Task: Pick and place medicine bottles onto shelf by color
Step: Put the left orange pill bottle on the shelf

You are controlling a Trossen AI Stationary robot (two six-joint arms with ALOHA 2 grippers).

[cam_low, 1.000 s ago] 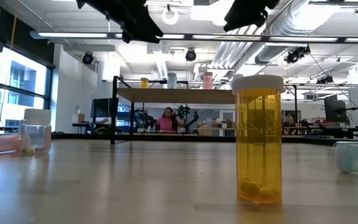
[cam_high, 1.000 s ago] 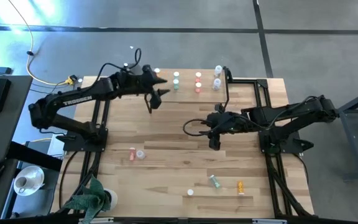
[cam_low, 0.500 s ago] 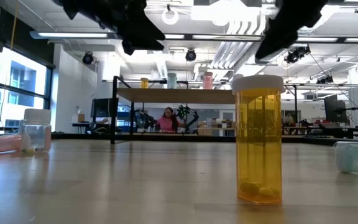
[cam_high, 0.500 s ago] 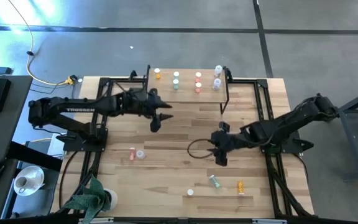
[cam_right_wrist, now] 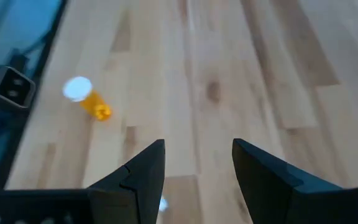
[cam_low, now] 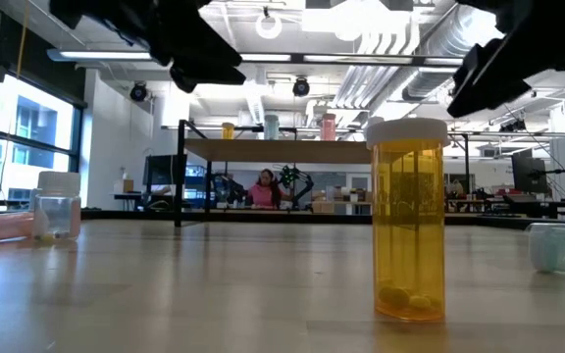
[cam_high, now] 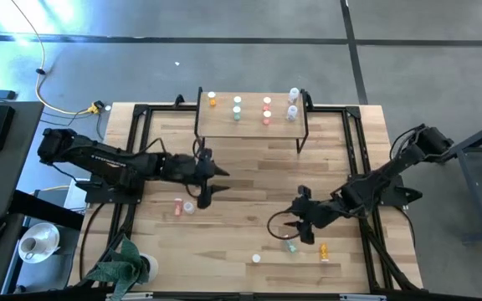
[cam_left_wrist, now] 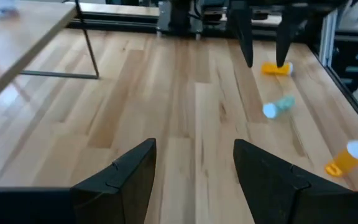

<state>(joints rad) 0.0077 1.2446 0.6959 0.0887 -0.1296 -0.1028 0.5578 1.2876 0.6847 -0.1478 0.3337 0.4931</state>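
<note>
The shelf stands at the table's far middle, with orange, green, red and clear bottles upright on its top. A pink bottle lies on the table beside a clear one. My left gripper is open and empty just right of them. A green bottle and an orange bottle lie near the front. My right gripper is open and empty just above the green one. An orange bottle stands upright near the front edge.
Black frame rails run along both sides of the table, by the arm bases. A potted plant stands at the near left corner. Bare wood lies between the shelf and the loose bottles. A person sits far behind the table.
My left gripper has come away from the shelf's left end toward the table's near edge, ending beside the pink and clear bottles. My right gripper has gone from mid-table toward the near edge, to the green bottle. No bottle has moved.
</note>
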